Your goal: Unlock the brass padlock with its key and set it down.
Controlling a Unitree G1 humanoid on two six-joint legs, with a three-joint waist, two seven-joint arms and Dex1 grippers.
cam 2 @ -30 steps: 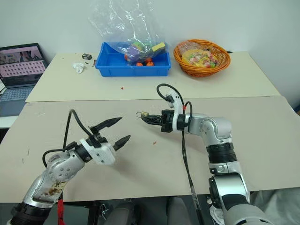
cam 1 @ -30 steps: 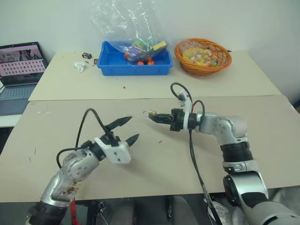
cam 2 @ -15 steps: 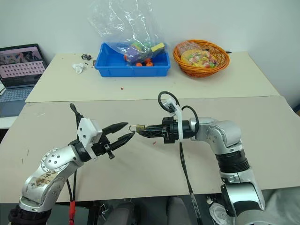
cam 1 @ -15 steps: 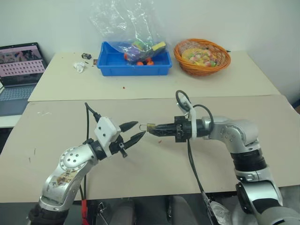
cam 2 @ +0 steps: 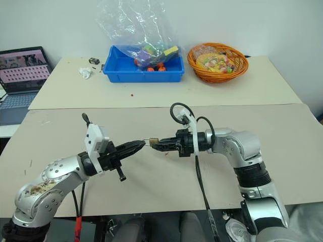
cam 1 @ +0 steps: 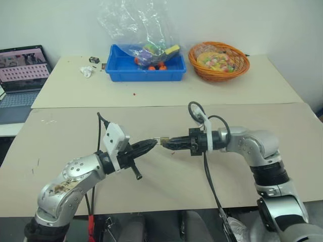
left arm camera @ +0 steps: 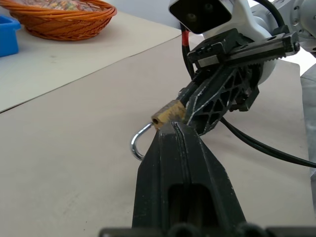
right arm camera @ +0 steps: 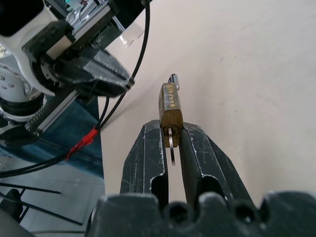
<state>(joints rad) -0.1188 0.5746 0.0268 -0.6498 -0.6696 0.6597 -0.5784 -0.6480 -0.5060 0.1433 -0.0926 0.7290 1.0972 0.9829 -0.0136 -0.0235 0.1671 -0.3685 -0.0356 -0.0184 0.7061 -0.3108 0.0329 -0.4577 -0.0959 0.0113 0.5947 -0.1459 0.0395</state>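
Note:
The brass padlock (right arm camera: 170, 104) hangs above the tan table (cam 1: 60, 131) with my right gripper (cam 1: 170, 142) shut on its body. Its silver key (right arm camera: 171, 144) sticks out of the keyhole between the right fingers (right arm camera: 201, 148). The thin silver shackle (left arm camera: 138, 143) points toward my left gripper (cam 1: 150, 144). That gripper is shut, level, and tip to tip with the right one. Its fingertips (left arm camera: 173, 129) sit right against the padlock (left arm camera: 168, 112) beside the shackle. Whether they pinch the shackle I cannot tell.
At the back of the table stand a blue bin (cam 1: 144, 75) with a clear plastic bag (cam 1: 136, 25) of toys and an orange basket (cam 1: 222, 75). A laptop (cam 1: 22, 68) sits far left, with a white crumpled scrap (cam 1: 87, 71) nearby.
My left gripper has gone from wide open to shut, rolled over, and closed in on the padlock's shackle end. The right gripper drew the padlock back toward me.

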